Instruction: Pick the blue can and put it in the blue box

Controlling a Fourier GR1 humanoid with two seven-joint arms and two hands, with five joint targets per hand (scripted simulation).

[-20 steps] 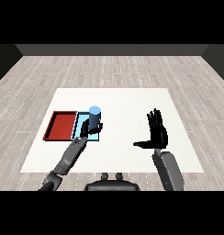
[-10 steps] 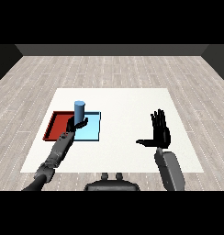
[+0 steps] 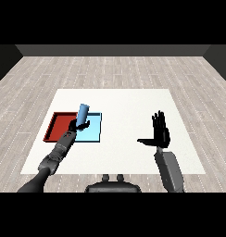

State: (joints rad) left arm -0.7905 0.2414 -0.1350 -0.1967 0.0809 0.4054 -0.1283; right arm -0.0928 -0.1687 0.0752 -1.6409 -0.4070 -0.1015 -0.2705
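Observation:
A blue can is held upright with a slight tilt over the left part of the light blue tray. My left hand is curled round the can's lower end, and I cannot tell whether the can's base touches the tray floor. The red tray lies directly to the left of the blue one. My right hand is raised over the right half of the table, fingers straight up and thumb out to the left, holding nothing.
Both trays sit side by side on the left half of the white table. My left forearm reaches in across the table's front left edge. Wooden floor surrounds the table.
My left hand has carried the can a little leftward, from above the blue tray's right part to over its left part. The right hand has barely moved.

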